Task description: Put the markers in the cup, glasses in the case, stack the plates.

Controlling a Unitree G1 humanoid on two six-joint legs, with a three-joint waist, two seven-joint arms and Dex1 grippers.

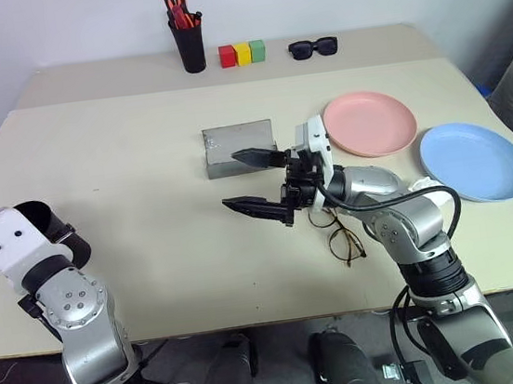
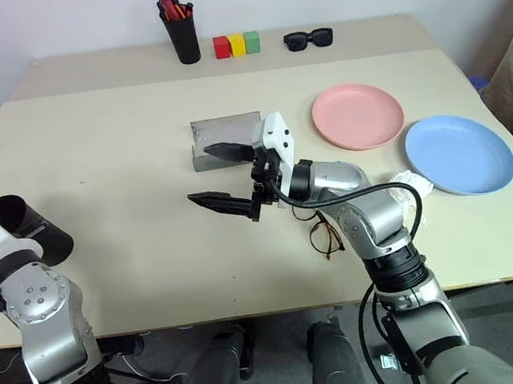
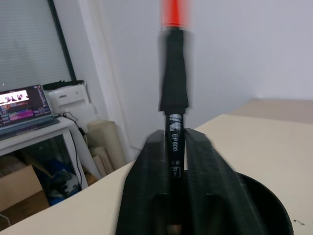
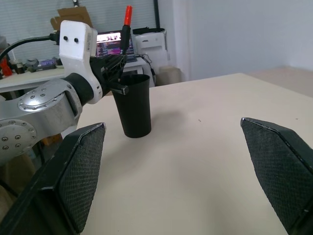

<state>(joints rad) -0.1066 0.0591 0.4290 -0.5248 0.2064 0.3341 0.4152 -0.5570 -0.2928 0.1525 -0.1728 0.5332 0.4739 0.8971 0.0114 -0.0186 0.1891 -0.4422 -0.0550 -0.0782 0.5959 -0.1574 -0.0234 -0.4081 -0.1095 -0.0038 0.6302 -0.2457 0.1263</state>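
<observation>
The black cup (image 4: 134,107) stands near the table's left front edge. My left gripper (image 3: 177,134) hovers right over its rim, shut on the red marker (image 3: 173,88), which stands upright with its red tip on top. My right gripper (image 1: 230,179) hangs wide open above the middle of the table, pointing left, with nothing between its fingers. The wire-frame glasses (image 1: 341,233) lie on the table under my right forearm, partly hidden. Just behind the right gripper sits the grey case (image 1: 239,147). The pink plate (image 1: 370,122) and the blue plate (image 1: 473,161) lie side by side at the right.
Along the far edge stand a black pen pot (image 1: 188,41) with orange-capped pens, three coloured blocks (image 1: 241,54) and black sunglasses (image 1: 313,47). Bare tabletop (image 1: 141,169) stretches between the cup and the case.
</observation>
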